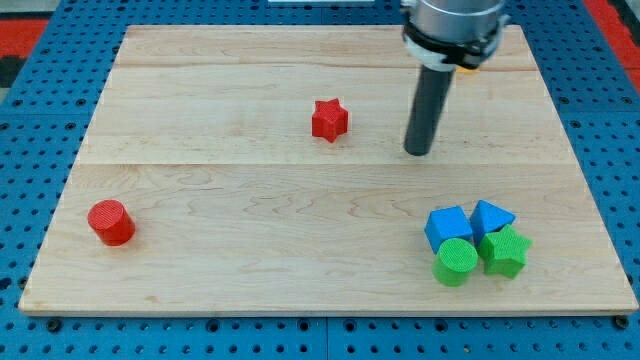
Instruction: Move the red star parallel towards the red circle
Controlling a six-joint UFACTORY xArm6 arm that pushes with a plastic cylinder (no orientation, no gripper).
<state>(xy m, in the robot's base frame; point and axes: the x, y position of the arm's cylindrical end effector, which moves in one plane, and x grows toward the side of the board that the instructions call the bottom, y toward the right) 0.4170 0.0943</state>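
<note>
Star, small red plastic star-shaped block (329,119), sits upper-middle on my wooden board (250,260), one point up, no clear long axis. My tip (418,152) stands near its right, apart; no jaws here. Red cylinder block (110,222) rests near bottom-left corner.

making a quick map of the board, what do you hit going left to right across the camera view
red circle → red star → my tip, to the star's right → green circle. The blue blocks and green star crowd around the green circle, so I leave them out; the yellow blocks are hidden behind the arm.
</note>
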